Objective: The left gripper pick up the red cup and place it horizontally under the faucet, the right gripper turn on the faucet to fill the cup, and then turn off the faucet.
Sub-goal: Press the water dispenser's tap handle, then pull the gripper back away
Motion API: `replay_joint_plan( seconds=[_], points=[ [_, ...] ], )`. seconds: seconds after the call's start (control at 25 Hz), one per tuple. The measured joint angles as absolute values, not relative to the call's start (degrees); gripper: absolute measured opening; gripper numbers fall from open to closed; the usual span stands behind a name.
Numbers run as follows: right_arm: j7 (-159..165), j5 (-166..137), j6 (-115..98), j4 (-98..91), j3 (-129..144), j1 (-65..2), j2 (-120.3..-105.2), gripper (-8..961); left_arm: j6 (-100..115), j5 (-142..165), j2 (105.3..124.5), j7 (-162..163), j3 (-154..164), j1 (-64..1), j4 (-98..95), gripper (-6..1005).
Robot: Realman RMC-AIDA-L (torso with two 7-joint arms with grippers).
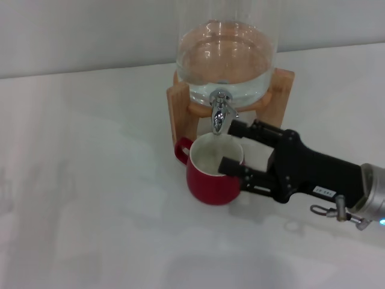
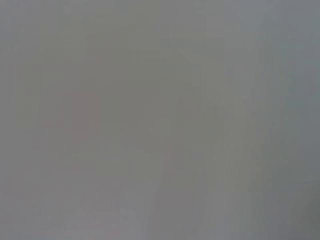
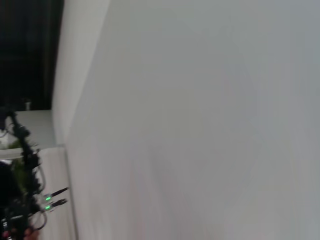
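Observation:
The red cup (image 1: pixel 207 180) stands upright on the white table, right under the spout of the chrome faucet (image 1: pixel 219 114); its handle points left. My right gripper (image 1: pixel 227 146) reaches in from the right and is open. One finger (image 1: pixel 240 129) ends just right of the faucet, while the other (image 1: pixel 231 167) lies across the cup's right rim. Nothing is held between them. The left gripper is out of view in the head view, and the left wrist view shows only a plain grey surface.
A glass water jar (image 1: pixel 225 57) sits on a wooden stand (image 1: pixel 180 102) behind the cup. The white table (image 1: pixel 90 180) spreads to the left and front. In the right wrist view there is a pale wall and dark gear with green lights (image 3: pixel 47 201).

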State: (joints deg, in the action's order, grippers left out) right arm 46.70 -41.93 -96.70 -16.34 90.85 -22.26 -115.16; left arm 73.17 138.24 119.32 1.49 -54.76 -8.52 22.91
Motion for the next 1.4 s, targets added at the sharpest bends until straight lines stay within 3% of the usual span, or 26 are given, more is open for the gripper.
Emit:
replay_joint_plan(
  seconds=[1.4],
  points=[
    [50.55, -41.55, -87.49, -17.03, 93.82, -28.09, -115.57, 750, 73.21, 138.6, 119.44, 1.49, -53.95, -9.62, 22.76, 458]
  ],
)
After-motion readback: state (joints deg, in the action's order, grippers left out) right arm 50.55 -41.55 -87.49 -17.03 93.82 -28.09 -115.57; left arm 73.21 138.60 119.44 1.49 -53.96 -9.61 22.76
